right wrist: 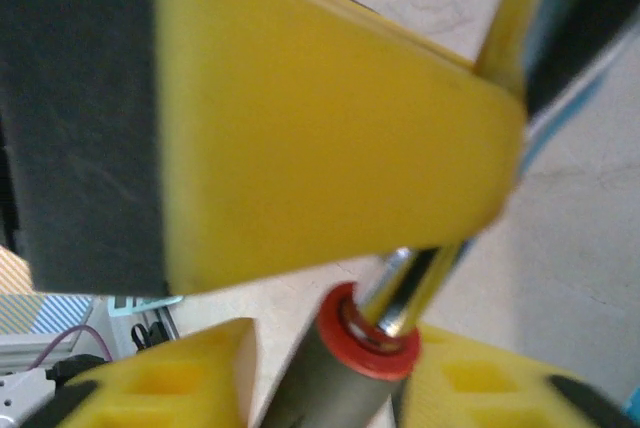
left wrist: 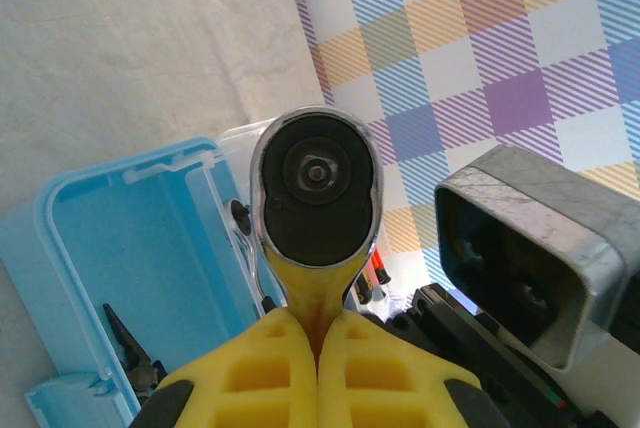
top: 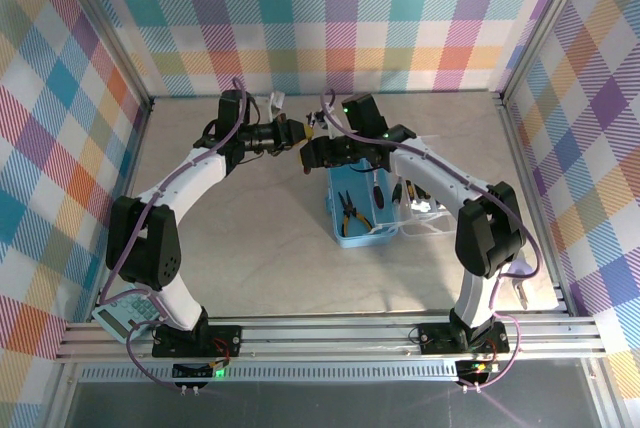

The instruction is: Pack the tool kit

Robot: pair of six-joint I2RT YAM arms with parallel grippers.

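Observation:
My left gripper point(left wrist: 320, 323) is shut on the neck of the ratchet point(left wrist: 315, 183), holding it in the air with its chrome head up. My right gripper point(right wrist: 335, 346) meets it from the other side. Its yellow fingers point(right wrist: 180, 378) are closing in on both sides of the ratchet's grey handle point(right wrist: 340, 378), just below the red collar. From above, both grippers point(top: 300, 135) point(top: 314, 145) meet behind the open light-blue case point(top: 345, 228). Pliers point(top: 352, 213) lie in the case. Screwdrivers point(top: 400, 191) lie by the clear lid point(top: 425, 226).
A grey-teal calculator point(top: 125, 313) lies at the near left by the left arm's base. Checked walls and metal posts enclose the table. In the right wrist view the left gripper's broad yellow finger point(right wrist: 320, 138) stands close in front of the camera.

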